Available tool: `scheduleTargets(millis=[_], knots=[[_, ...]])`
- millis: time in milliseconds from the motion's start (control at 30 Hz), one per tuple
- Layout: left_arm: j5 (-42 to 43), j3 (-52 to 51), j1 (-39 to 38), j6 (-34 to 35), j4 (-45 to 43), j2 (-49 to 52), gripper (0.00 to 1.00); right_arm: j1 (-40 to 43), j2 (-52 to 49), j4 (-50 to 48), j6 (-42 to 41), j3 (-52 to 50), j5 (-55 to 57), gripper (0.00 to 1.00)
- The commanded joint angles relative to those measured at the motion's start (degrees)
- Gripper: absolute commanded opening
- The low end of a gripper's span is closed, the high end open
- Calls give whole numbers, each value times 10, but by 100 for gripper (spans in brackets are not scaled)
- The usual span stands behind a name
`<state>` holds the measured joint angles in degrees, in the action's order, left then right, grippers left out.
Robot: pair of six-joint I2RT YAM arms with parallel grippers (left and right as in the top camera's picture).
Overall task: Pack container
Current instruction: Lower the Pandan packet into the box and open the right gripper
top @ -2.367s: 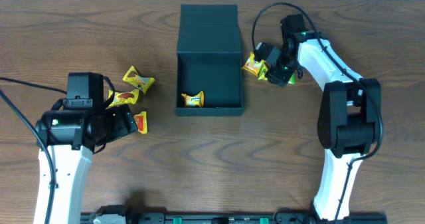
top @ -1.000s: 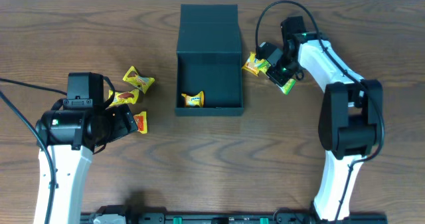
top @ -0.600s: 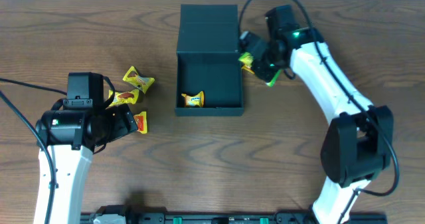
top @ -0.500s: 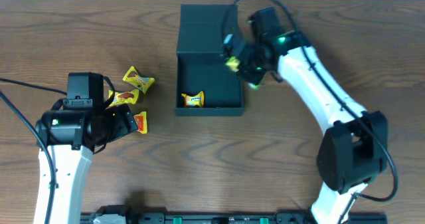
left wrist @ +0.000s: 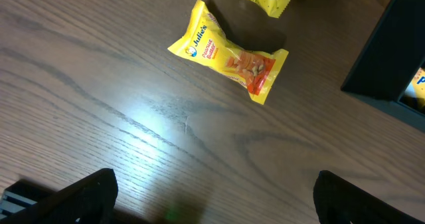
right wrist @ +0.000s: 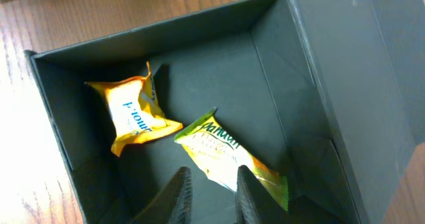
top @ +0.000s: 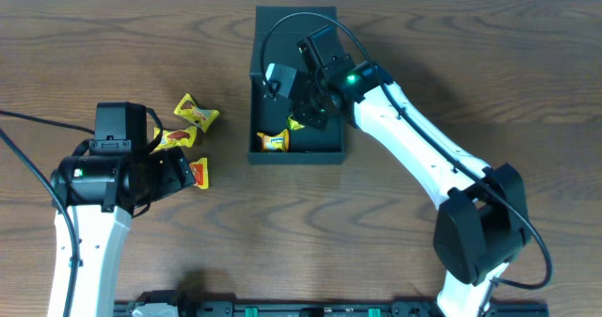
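Note:
The container [top: 296,154] is a dark teal-green box in the middle of the table, its flap lid [top: 295,35] laid open at the far side. One yellow packet [top: 274,141] lies inside near the front wall. A second, green-edged packet [right wrist: 229,157] lies on the box floor beside it. My right gripper [right wrist: 212,192] hangs above the box, over that packet, jaws a little apart with nothing between them. My left gripper [left wrist: 216,197] stands wide open over bare wood, near a yellow packet [left wrist: 228,53] on the table.
Three yellow packets lie left of the box on the wooden table: one [top: 196,113] farthest back, one [top: 175,137] beside the left arm, one [top: 199,173] nearest my left gripper. The box's corner [left wrist: 392,51] shows at the right of the left wrist view.
My right arm carried the green-edged packet from the table right of the box, over the wall and into the box, then its jaws parted and let it go. The left arm has not moved.

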<state>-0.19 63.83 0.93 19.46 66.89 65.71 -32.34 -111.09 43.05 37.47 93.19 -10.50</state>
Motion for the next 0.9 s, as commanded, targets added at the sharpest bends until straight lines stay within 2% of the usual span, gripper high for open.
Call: scheduleTargets(millis=[0, 67, 100, 133, 167, 400, 433, 533, 567, 867], knots=[[0, 4, 1, 0, 2, 3, 95, 5, 13, -9, -23, -1, 3, 29], [0, 4, 1, 0, 2, 3, 95, 5, 13, -28, -76, -1, 7, 36], [0, 4, 1, 0, 2, 3, 96, 5, 13, -37, -102, -1, 6, 44], [0, 4, 1, 0, 2, 3, 95, 5, 12, -48, -139, -1, 6, 80], [0, 4, 1, 0, 2, 3, 95, 4, 9, -54, -155, -1, 6, 99], [0, 4, 1, 0, 5, 3, 95, -6, 2, -37, -228, -1, -20, 99], [0, 4, 1, 0, 5, 3, 96, -7, 2, -30, -234, -1, -20, 82], [0, 4, 1, 0, 5, 3, 95, -7, -11, -34, -243, -2, 2, 6], [0, 4, 1, 0, 5, 3, 95, -7, -18, -39, -259, -2, 14, 1], [0, 4, 1, 0, 2, 3, 96, -6, -89, -106, -308, -2, 22, 2]])
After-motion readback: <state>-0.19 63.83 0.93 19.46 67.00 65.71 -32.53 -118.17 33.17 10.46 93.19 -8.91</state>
